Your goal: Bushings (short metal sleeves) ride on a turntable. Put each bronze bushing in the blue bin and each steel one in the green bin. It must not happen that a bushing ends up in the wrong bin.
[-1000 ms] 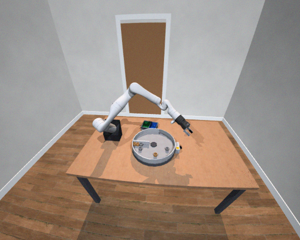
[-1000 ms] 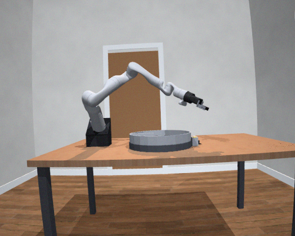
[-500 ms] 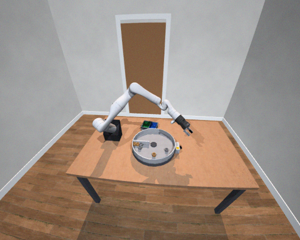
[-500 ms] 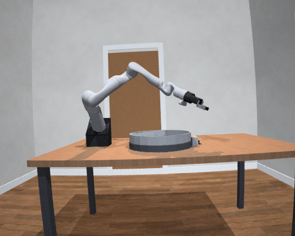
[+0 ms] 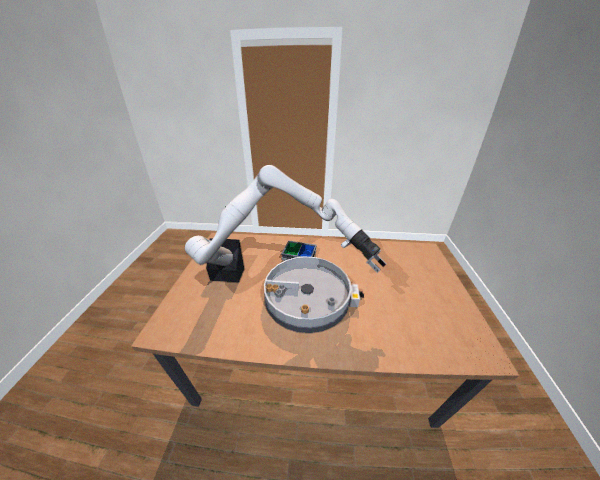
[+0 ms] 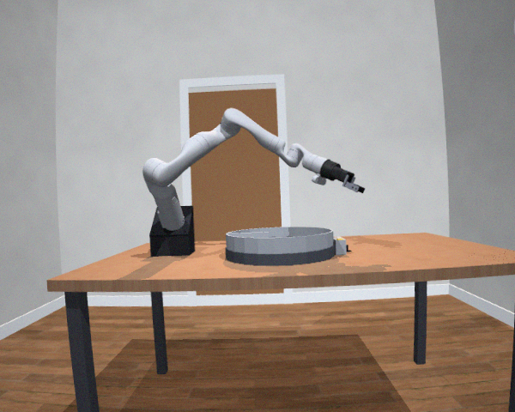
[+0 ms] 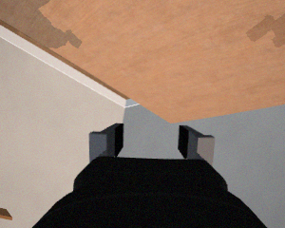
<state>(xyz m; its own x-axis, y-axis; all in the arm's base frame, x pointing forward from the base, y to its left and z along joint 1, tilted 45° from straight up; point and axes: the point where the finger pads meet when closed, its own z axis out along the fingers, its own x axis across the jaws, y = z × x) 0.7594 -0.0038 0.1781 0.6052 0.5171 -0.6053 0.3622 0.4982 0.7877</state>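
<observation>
The round walled turntable [image 5: 322,313] [image 6: 279,245] stands mid-table. In the top view, a bronze bushing [image 5: 304,308] lies near its front wall and a steel bushing [image 5: 331,301] at the front right. At the left, beside the divider, bronze bushings [image 5: 272,287] and steel ones [image 5: 279,291] sit close together; their exact number is hard to tell. The green bin [image 5: 292,249] and the blue bin [image 5: 307,251] stand side by side behind the turntable; the exterior view does not show them. My gripper [image 5: 378,266] [image 6: 356,188] [image 7: 150,136] is open and empty, high above the table to the right of the turntable.
A light divider wall [image 5: 289,285] runs inward from the turntable's left wall, and a dark hub [image 5: 307,288] is at its centre. A small white box [image 5: 355,296] [image 6: 340,245] with a yellow top mark stands against its right side. The arm's black base block [image 5: 232,270] [image 6: 172,244] is at the left.
</observation>
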